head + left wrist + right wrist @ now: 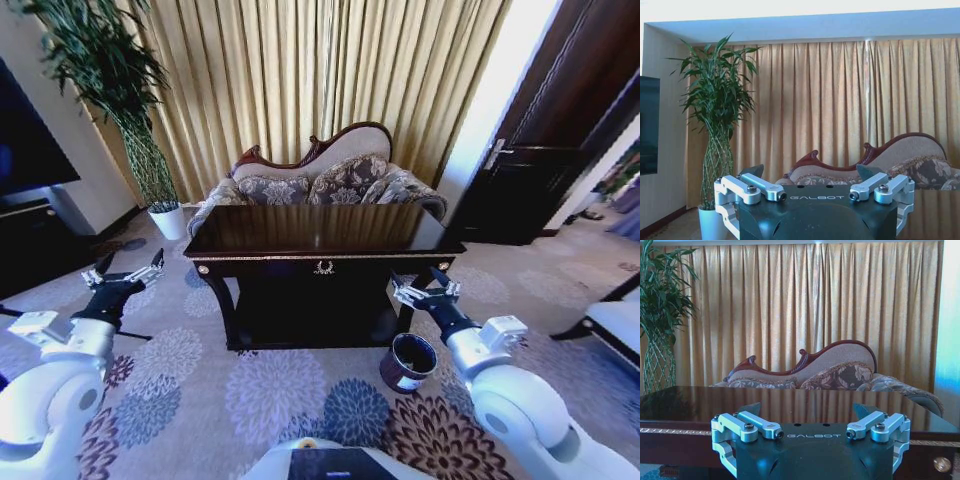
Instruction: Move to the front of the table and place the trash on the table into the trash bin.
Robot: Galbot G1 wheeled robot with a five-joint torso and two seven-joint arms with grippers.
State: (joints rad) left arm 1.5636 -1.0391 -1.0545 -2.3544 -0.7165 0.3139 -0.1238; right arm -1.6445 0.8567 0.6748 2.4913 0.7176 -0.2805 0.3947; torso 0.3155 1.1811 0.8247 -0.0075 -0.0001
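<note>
I am facing the dark glossy wooden counter [320, 232] with curved legs, a lower shelf and a gold emblem on its front; I see no trash on its top. One small round dark trash bin [407, 362] with a white label sits on the flowered carpet [270, 385] by the counter's front right leg, just beside my right gripper [426, 292], whose fingers are released and empty. My left gripper [124, 272], fingers also spread and empty, hovers off the counter's front left corner. Behind the counter's far edge stands one patterned sofa with a carved wooden frame [320, 178], backed by gold curtains [330, 75]. One tall green plant in a white pot [165, 215] stands beyond the far left corner.
</note>
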